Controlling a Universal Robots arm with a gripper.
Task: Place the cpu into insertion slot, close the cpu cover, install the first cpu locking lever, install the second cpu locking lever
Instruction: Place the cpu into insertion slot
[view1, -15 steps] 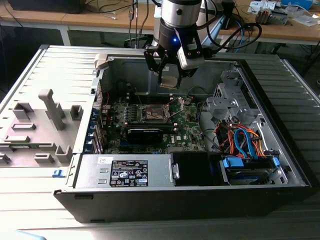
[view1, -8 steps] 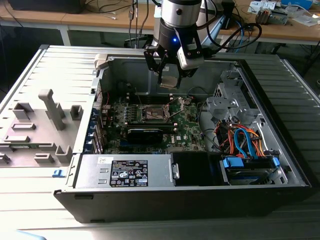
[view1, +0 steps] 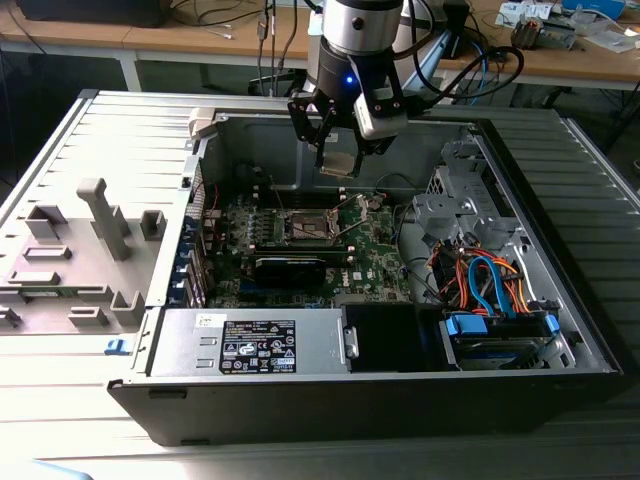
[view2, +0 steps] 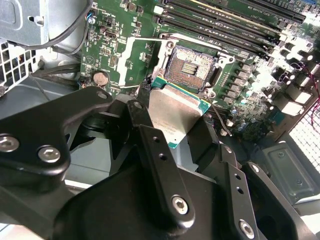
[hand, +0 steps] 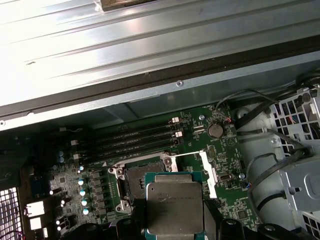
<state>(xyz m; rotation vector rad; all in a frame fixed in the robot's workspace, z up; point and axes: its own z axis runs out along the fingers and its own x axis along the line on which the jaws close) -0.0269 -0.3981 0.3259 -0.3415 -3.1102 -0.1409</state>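
Overhead, w/ the computer case lying open on the ribbed grey surface, the gripper hangs above the green motherboard.

- **Jaws:** pinching the cpu by two opposite edges. In the second wrist view the black fingers flank the chip, its pale metal face up and a green rim showing.
- **Cpu position:** held in the air, clear of the board. In the first wrist view the cpu sits level and just beside the insertion slot, partly overlapping the slot's near edge.
- **Slot:** dark centre bare, nothing seated in it, seen in the exterior view and the second wrist view.
- **Cpu cover:** swung open and off the slot, on the side toward the coin cell, seen in both wrist views.
- **Other items:** memory slots run along the slot's far side. The power supply lies along the case's near wall, w/ blue and orange cables at the exterior view's right. A grey fixture stands at the exterior view's left, outside the case.
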